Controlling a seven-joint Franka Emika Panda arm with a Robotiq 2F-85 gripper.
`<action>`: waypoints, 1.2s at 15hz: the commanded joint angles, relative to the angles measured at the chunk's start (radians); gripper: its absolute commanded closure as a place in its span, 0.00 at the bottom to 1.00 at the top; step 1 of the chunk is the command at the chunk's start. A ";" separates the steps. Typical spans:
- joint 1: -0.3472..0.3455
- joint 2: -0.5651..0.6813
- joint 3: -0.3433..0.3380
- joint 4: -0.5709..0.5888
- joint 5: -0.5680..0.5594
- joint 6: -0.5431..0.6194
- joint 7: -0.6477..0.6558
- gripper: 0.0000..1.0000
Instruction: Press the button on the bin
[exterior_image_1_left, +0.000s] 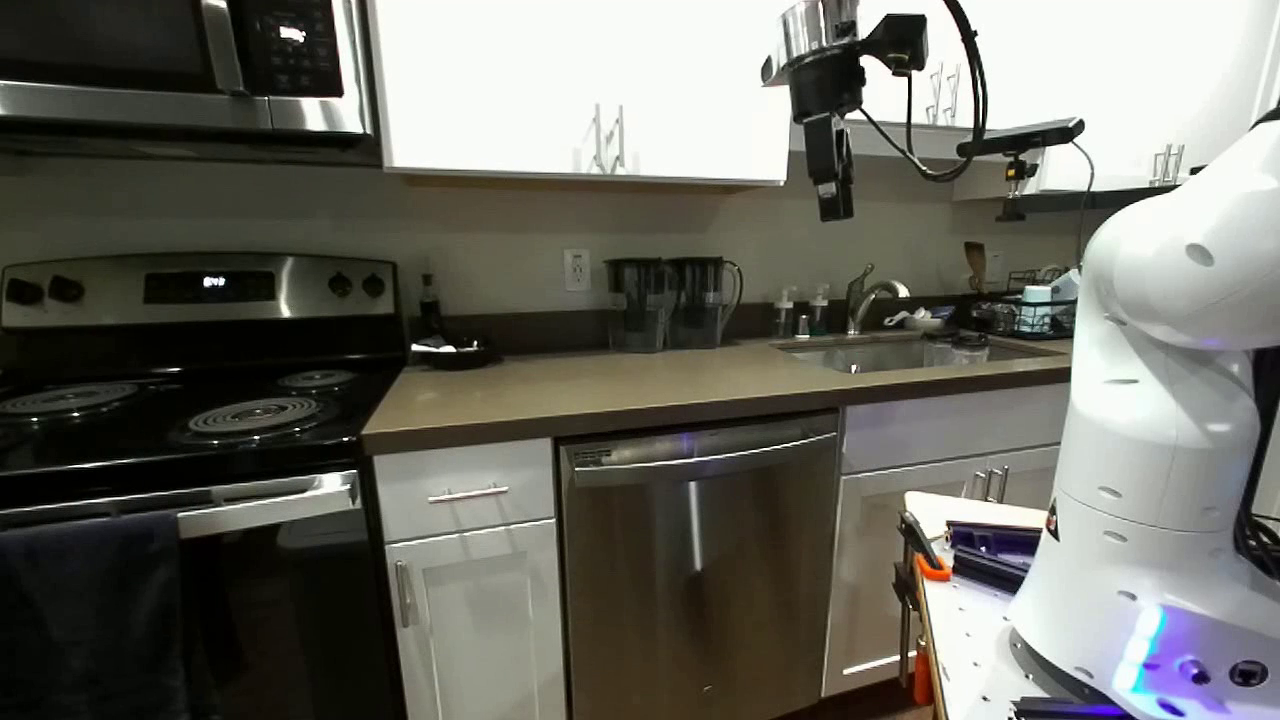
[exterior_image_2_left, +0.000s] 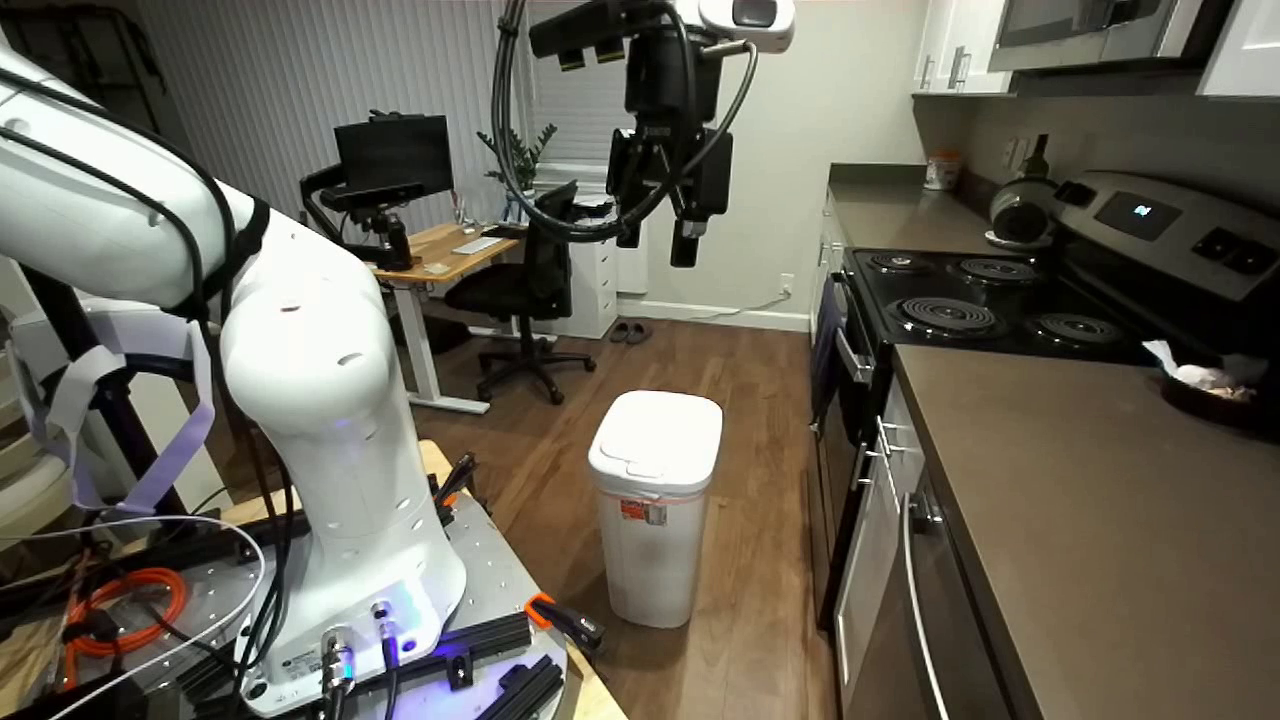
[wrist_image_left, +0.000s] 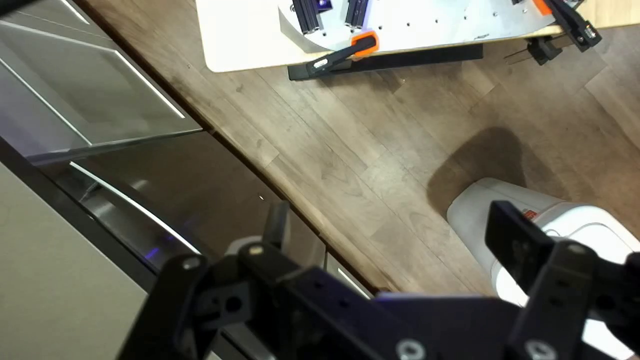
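Observation:
The white bin (exterior_image_2_left: 655, 565) stands upright on the wooden floor between the robot's table and the kitchen cabinets. Its lid (exterior_image_2_left: 672, 425) is closed. A small rounded tab, which looks like the button (exterior_image_2_left: 645, 469), sits at the lid's near edge. In the wrist view the bin (wrist_image_left: 482, 222) is at the lower right, partly covered by a finger, with the tab (wrist_image_left: 554, 233) near its rim. The bin is out of view in an exterior view. My gripper (exterior_image_2_left: 657, 245) is open and empty, high above bin level, pointing down. It also shows in an exterior view (exterior_image_1_left: 836, 200) and the wrist view (wrist_image_left: 395, 235).
The counter (exterior_image_2_left: 1080, 510) and stove (exterior_image_2_left: 950, 315) line one side, with the dishwasher (exterior_image_1_left: 700, 570) below. The robot's table (exterior_image_2_left: 500, 575) has a clamp (exterior_image_2_left: 565, 620) jutting over its edge towards the bin. An office chair (exterior_image_2_left: 530, 280) and desk (exterior_image_2_left: 450, 255) stand farther back.

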 joint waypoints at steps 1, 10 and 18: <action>0.010 0.000 -0.007 0.002 -0.004 -0.003 0.005 0.00; 0.010 0.000 -0.007 0.002 -0.004 -0.003 0.005 0.00; 0.069 0.056 0.028 -0.006 0.014 0.103 0.017 0.00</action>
